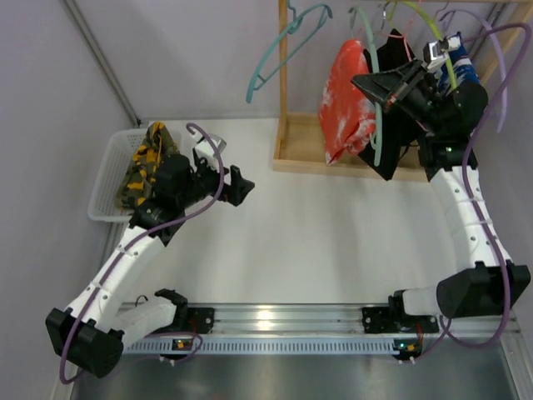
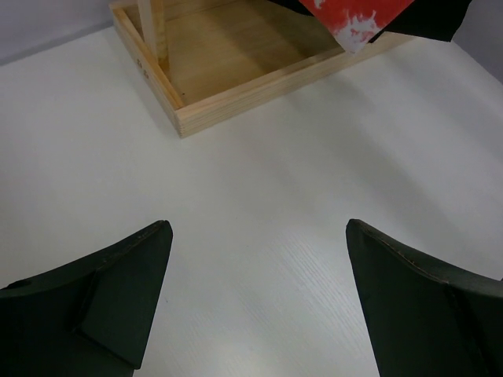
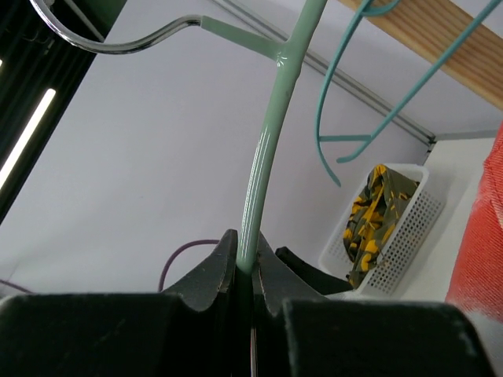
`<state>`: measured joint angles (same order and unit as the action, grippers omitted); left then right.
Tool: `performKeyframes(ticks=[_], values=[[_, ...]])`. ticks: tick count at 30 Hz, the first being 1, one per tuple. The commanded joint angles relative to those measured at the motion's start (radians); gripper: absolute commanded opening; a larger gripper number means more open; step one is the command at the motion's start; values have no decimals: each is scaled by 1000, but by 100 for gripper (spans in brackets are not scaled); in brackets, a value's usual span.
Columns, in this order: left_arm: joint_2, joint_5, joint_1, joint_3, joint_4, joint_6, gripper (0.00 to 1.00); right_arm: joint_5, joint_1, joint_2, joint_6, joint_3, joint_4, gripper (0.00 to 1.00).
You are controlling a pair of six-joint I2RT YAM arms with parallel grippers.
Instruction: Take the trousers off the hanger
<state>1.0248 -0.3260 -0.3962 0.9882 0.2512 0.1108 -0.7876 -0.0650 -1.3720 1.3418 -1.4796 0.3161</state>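
Hanging on the wooden rack [image 1: 291, 154] at the far right of the table are the red-orange trousers [image 1: 343, 100] and, just beside them, the black trousers [image 1: 396, 142]. Both are draped and folded. Which hanger carries which garment cannot be told. The camouflage trousers [image 1: 143, 171] lie bunched in the white basket [image 1: 104, 179] at far left, off any hanger.

The cloth looks soft, limp and light. It will likely sag and slide rather than keep its shape, and it is not fragile. The best hold is probably a pinch on a hanging lower edge or fold, pulling down and sideways off the bar. The thin wire hanger will likely swing unless it is steadied.

The right gripper [image 3: 245, 263] is clamped tight on the pale green hanger [image 3: 267, 157], its fingers meeting around the wire below the hook. The left gripper [image 2: 259, 290] is spread wide and holds nothing. It sits well above the bare table, well apart from the rack and facing it.

An empty teal hanger [image 1: 279, 50] hangs on the rack's left side.

The table [image 1: 316, 242] is white and matte with a faint grain, so cloth should drag across it easily. The rack's base is a shallow wooden tray with a raised lip that a hem might catch on. Pale walls stand close behind and to the left, so space around the rack is tight.
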Motion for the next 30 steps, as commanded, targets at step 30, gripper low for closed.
performKeyframes(ticks=[30], values=[[448,785,-787,-122,-1072,-482,99,350,-102,307,-72,177,-229,0]])
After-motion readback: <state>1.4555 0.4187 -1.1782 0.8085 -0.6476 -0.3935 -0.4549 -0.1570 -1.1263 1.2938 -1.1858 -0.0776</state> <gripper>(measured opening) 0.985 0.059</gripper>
